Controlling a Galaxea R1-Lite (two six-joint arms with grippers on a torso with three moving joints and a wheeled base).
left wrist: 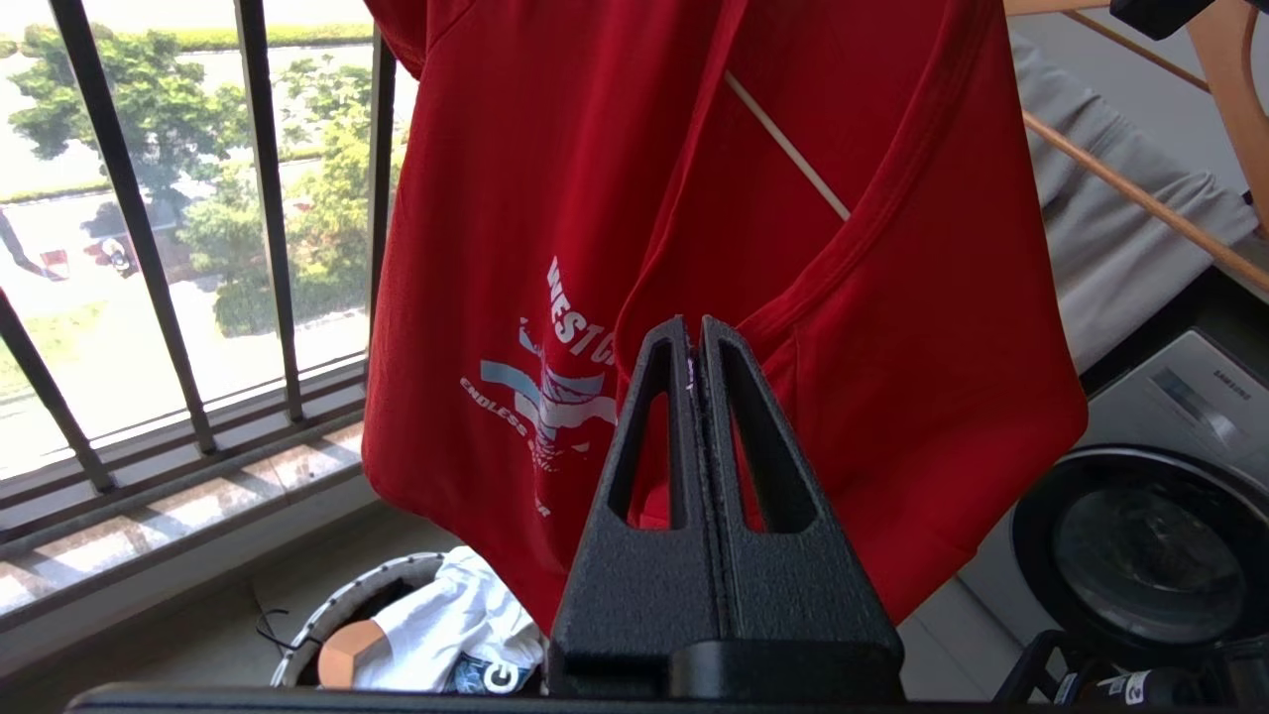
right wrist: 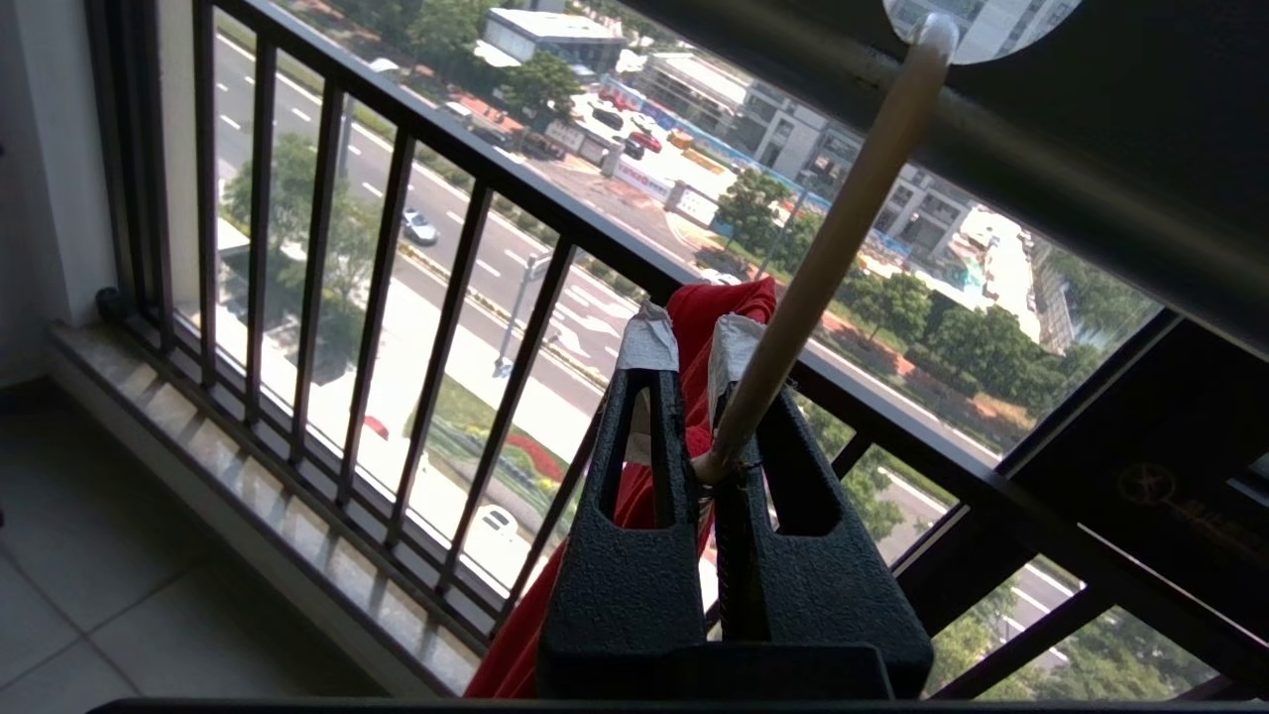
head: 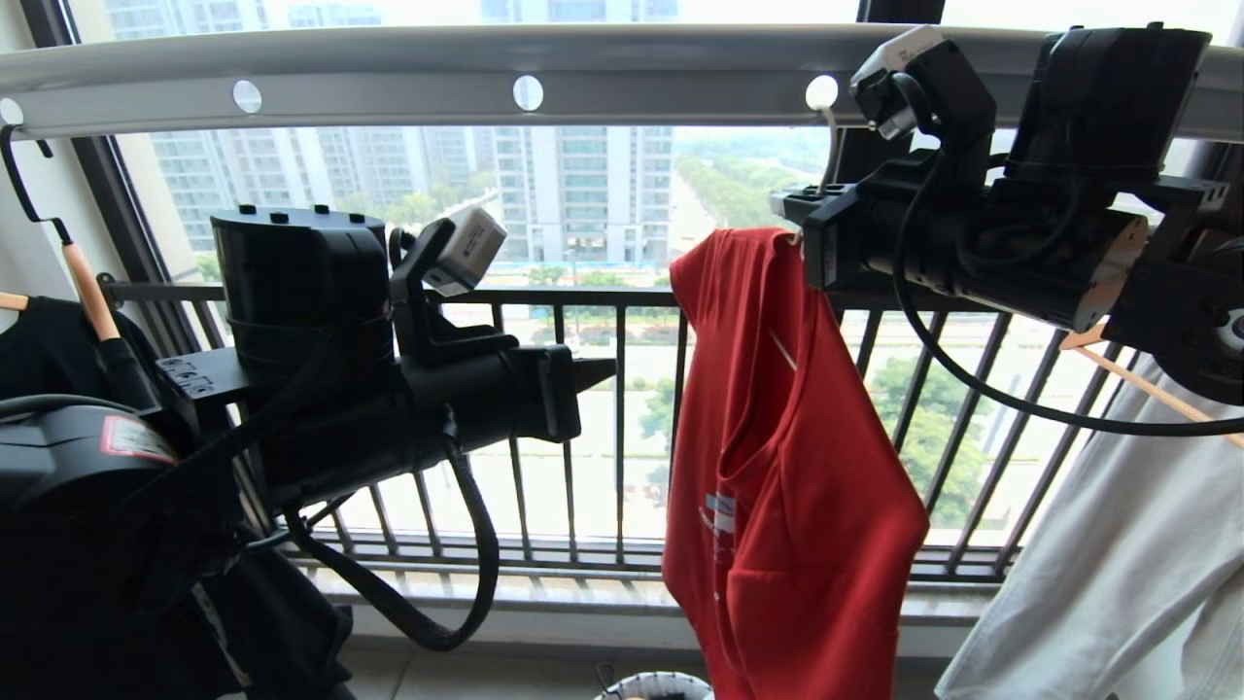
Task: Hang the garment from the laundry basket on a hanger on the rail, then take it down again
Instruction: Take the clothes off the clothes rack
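Observation:
The red garment (head: 787,467) hangs on the thin white hanger (right wrist: 833,238), whose hook passes through a round hole in the grey rail (head: 389,78). My right gripper (right wrist: 691,337) is up under the rail, shut on the hanger's neck just above the shirt's collar. My left gripper (left wrist: 694,322) is shut with nothing in it; in the head view it (head: 598,369) stands a little to the left of the shirt, apart from it. The garment (left wrist: 892,347) fills the left wrist view, with a stretch of hanger wire (left wrist: 783,144) showing inside its neck. The laundry basket (left wrist: 327,620) stands on the floor below the shirt.
A white garment (left wrist: 446,625) lies in the basket. A black shirt (head: 58,350) hangs on a wooden hanger at the left, a pale garment (head: 1118,564) on another at the right. The dark window railing (head: 583,292) runs behind. A washing machine (left wrist: 1140,535) stands lower right.

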